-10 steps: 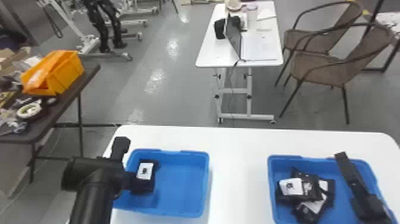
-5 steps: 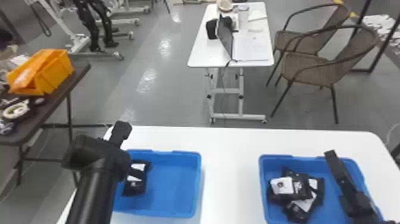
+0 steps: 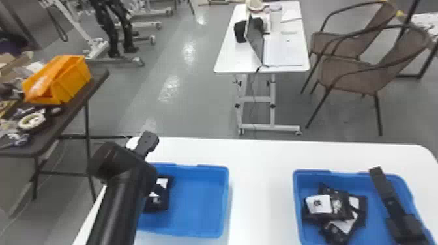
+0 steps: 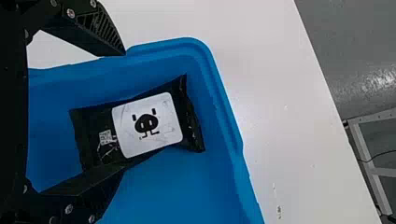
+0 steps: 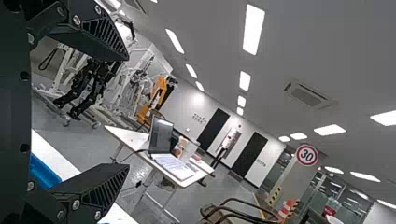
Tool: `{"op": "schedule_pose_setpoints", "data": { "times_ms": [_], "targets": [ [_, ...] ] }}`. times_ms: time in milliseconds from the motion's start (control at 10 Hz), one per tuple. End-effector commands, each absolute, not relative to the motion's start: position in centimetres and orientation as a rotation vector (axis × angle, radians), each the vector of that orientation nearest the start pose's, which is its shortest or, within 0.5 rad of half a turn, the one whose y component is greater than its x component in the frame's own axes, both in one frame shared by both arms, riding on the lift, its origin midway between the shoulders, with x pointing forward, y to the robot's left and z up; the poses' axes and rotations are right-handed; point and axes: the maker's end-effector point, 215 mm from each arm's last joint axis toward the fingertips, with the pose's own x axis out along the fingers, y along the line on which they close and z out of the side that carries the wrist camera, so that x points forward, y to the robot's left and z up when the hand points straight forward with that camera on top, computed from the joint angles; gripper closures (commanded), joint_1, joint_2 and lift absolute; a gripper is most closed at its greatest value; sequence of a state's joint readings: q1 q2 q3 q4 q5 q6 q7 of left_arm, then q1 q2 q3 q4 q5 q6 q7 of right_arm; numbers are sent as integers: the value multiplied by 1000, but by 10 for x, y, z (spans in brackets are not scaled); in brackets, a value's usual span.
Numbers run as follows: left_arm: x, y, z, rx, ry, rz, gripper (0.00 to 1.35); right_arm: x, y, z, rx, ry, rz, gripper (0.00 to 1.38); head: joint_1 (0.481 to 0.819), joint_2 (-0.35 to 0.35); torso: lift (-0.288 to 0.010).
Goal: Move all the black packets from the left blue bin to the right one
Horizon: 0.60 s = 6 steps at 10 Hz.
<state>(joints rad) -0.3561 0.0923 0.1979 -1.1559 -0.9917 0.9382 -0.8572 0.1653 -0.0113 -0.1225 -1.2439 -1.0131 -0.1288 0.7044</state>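
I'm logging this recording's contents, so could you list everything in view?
table: one, white, foreground
left bin: one, blue, on it
packet: one seen, black, left bin
right bin: one, blue, table's right
piled packets: several, overlapping, black, right bin
side table: one, dark, far left
tub: one, orange, on side table
desk: one, white, behind
laptop: one, dark screen, on desk
chairs: two, brown, desk's right
ceiling lights: several, white, overhead
left tool: one, black, at left bin
right tool: one, black, over right bin
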Motion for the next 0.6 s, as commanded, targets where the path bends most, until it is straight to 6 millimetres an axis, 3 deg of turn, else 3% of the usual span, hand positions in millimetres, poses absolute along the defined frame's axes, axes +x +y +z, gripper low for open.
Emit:
{"op": "schedule_pose_setpoints", "data": {
  "times_ms": [0, 500],
  "targets": [
    [497, 408, -566, 364, 1241, -124, 162, 481, -254, -456, 991, -84, 224, 213, 695, 182, 0],
    [496, 399, -580, 411, 1252, -180, 163, 481, -254, -454, 993, -90, 229, 226, 695, 165, 0]
  ]
}}
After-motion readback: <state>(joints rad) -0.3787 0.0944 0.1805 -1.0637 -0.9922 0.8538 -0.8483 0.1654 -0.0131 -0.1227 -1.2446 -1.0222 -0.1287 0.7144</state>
